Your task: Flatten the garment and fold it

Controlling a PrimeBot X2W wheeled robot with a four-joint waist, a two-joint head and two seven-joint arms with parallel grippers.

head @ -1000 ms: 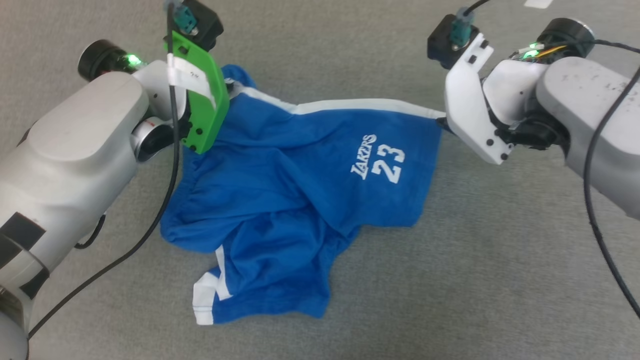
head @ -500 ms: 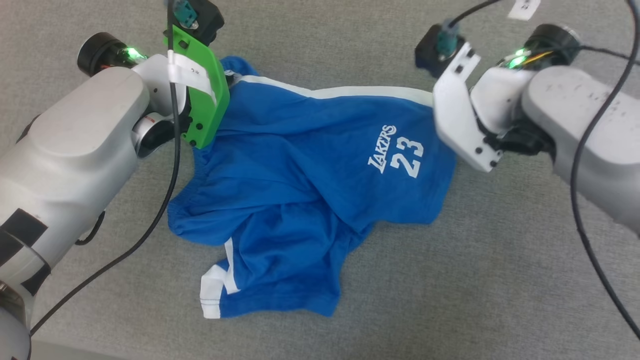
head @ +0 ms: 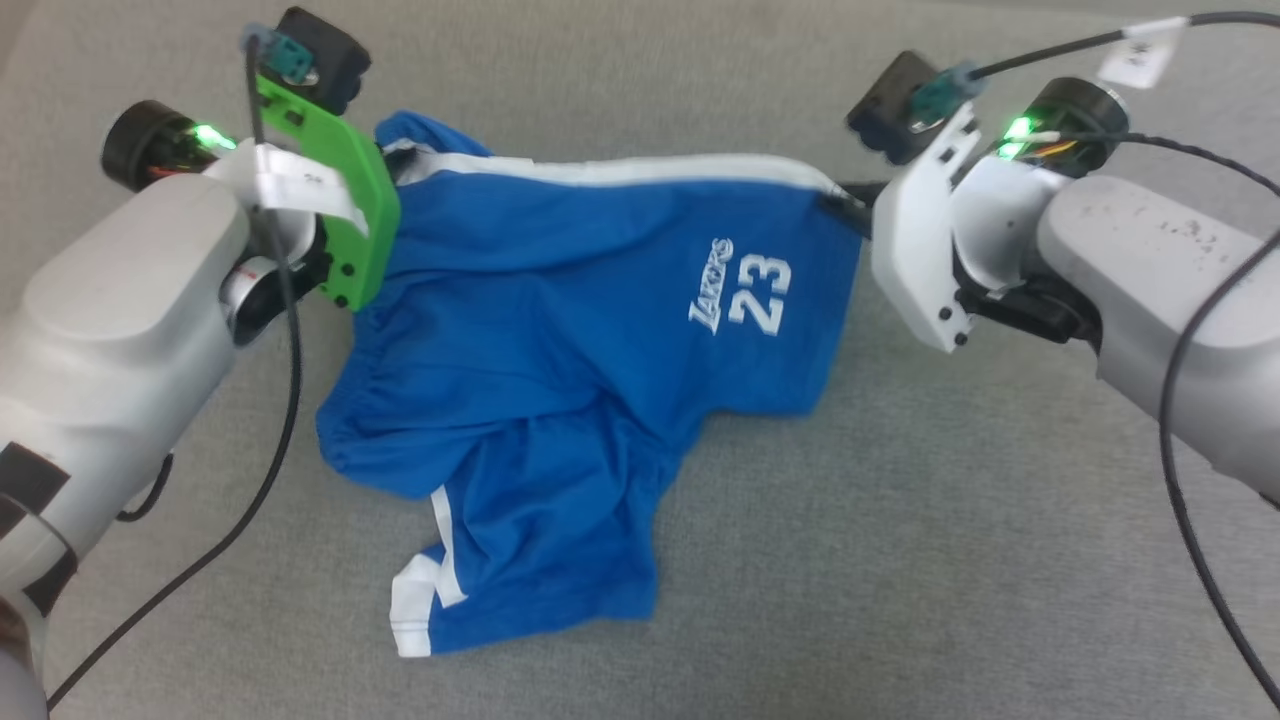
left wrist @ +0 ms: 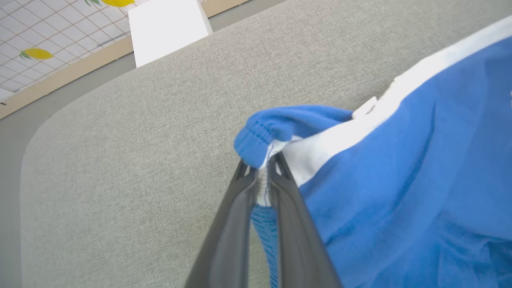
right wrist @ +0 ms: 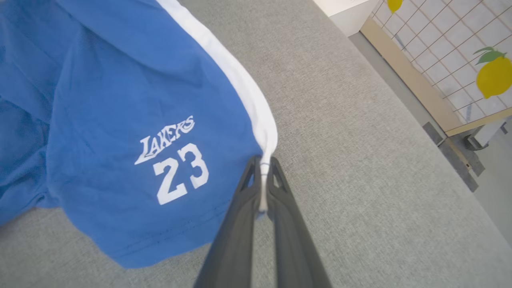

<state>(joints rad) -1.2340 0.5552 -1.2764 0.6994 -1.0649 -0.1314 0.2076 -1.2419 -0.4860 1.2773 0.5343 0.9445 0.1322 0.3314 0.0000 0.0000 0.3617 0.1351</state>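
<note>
**Both my grippers pinched on the shorts, top edge strung between them**

Left wrist view: my left gripper (left wrist: 264, 176) comes up from 6 o'clock with its jaws nearly together, clamped on a corner of the shorts (left wrist: 400, 200). What sits between the jaws is white cloth with ribbed blue elastic bunched just above the tips. From there the white stripe (left wrist: 420, 76) runs off toward 2 o'clock, and blue cloth spreads from 3 to 5 o'clock. The gray surface (left wrist: 140, 160) lies under it all. A white box (left wrist: 168, 28) stands past its far edge at 11 o'clock, with a lemon-print grid (left wrist: 40, 32) at 10 o'clock.

Right wrist view: my right gripper (right wrist: 262, 168) also rises from 6 o'clock, jaws narrow and gripping the end of the white stripe where it meets a leg hem. That leg drapes from the jaws toward 9 o'clock, and its hem reaches the gray surface at 7 o'clock. The white print (right wrist: 172, 160), "LAKERS 23", faces me at 9 o'clock from the jaws. The lemon grid shows again at 2 o'clock.

Head view: the shorts lie at the middle. The white stripe along their far edge is drawn almost straight from my left arm's green bracket (head: 340, 210) at 10 o'clock to my right arm's white bracket (head: 910, 260) at 2 o'clock. Below that edge the cloth is rumpled. The other leg, with its own white stripe, is heaped toward 7 o'clock on the gray surface.
</note>
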